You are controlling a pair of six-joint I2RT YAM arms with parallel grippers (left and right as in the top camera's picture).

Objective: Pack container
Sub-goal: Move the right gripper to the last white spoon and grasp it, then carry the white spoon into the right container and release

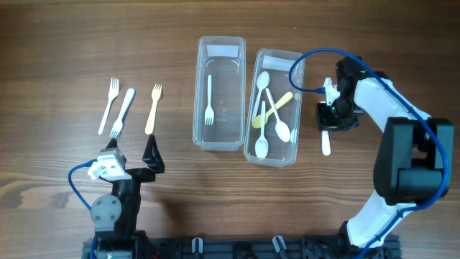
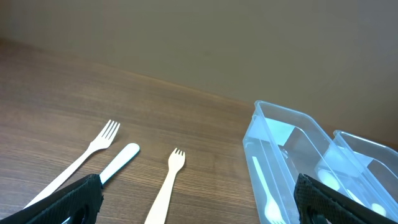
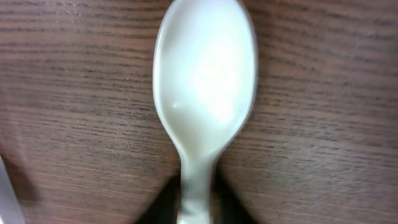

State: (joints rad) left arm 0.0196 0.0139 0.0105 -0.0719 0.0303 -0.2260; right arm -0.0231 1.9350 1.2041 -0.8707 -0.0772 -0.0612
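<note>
Two clear containers stand side by side mid-table. The left container (image 1: 221, 40) (image 2: 283, 115) holds one white fork (image 1: 209, 102). The right container (image 1: 280, 54) (image 2: 367, 146) holds several spoons, one of them yellow (image 1: 274, 108). Just right of it, my right gripper (image 1: 328, 121) (image 3: 198, 205) is shut on the handle of a white spoon (image 1: 325, 144) (image 3: 205, 81) that lies on the wood. My left gripper (image 1: 134, 153) (image 2: 196, 205) hangs open near the front left, nothing in it. Beyond it lie a white fork (image 1: 108, 105) (image 2: 93, 148), a white utensil (image 1: 123, 112) (image 2: 119, 160) and a cream fork (image 1: 153, 109) (image 2: 166, 183).
Blue cables loop over the right container's far corner (image 1: 305, 68) and beside the left arm's base (image 1: 79, 188). The right arm's dark body (image 1: 410, 162) fills the near right. A wall rises behind the table's far edge (image 2: 186, 37).
</note>
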